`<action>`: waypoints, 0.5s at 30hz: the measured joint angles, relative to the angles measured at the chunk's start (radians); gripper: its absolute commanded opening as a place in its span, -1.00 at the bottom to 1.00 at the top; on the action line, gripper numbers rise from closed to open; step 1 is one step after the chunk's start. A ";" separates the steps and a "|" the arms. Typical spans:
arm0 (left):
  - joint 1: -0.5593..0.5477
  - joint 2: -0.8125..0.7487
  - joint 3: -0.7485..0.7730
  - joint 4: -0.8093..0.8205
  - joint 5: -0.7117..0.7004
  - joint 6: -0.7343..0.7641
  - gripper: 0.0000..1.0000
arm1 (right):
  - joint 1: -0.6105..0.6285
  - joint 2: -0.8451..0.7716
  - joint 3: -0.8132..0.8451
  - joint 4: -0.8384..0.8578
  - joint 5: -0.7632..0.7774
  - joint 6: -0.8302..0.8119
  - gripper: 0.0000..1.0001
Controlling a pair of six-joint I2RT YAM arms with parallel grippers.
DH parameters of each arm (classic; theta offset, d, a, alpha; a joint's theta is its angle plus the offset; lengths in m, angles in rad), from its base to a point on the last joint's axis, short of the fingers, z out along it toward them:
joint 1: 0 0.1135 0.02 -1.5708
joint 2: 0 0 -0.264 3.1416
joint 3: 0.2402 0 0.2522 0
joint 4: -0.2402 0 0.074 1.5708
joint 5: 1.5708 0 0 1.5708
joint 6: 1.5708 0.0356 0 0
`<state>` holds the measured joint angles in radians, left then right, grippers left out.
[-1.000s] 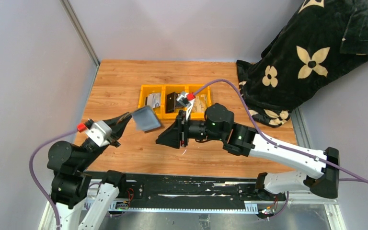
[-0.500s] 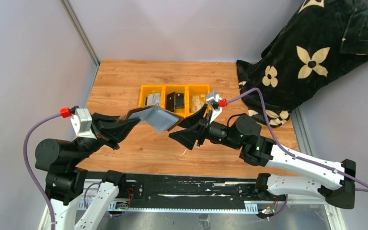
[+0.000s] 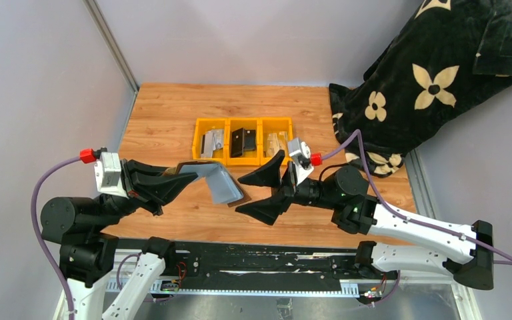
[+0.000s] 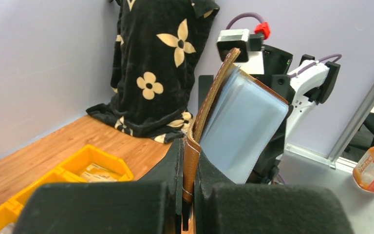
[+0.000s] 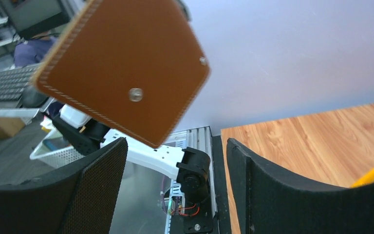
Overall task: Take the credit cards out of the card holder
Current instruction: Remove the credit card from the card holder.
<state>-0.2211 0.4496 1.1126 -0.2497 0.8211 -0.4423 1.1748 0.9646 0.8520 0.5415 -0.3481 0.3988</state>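
Card holder (image 3: 217,181): open, held up off the table (image 3: 167,107), just in front of the yellow bins (image 3: 267,121). Its grey inside shows from above, and its brown leather outside faces the right wrist camera.
Left gripper (image 3: 181,175): clenched on the edge of one brown leaf of the card holder.
Right gripper (image 3: 259,193): fingers spread wide, grasping nothing, just beside the card holder and apart from it.
Bins: three in a row, touching, at mid-table.
Left bin: grey cards (image 3: 213,141).
Middle bin: black cards (image 3: 242,140), leaning.
Right bin: tan cards (image 3: 277,142).
Holder pockets: contents cannot be told.
Blanket (image 3: 433,73): black with cream flowers, at the far right corner.
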 measured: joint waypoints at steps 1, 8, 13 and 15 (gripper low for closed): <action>0.000 0.000 0.000 0.000 0.002 -0.002 -1.00 | 0.007 0.000 0.002 0.009 -0.017 -0.015 0.56; 0.000 0.005 0.000 -0.001 0.002 -0.016 -1.00 | 0.073 0.003 0.010 0.034 -0.051 -0.132 0.15; 0.000 0.006 0.000 -0.017 0.002 -0.015 -1.00 | 0.073 0.009 0.037 0.037 -0.032 -0.159 -0.36; 0.000 0.006 0.000 -0.022 0.002 -0.015 -1.00 | 0.074 0.010 0.045 0.043 -0.019 -0.163 -0.56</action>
<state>-0.2211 0.4561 1.1126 -0.2714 0.8230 -0.4576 1.2484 0.9745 0.8974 0.5842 -0.3668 0.2363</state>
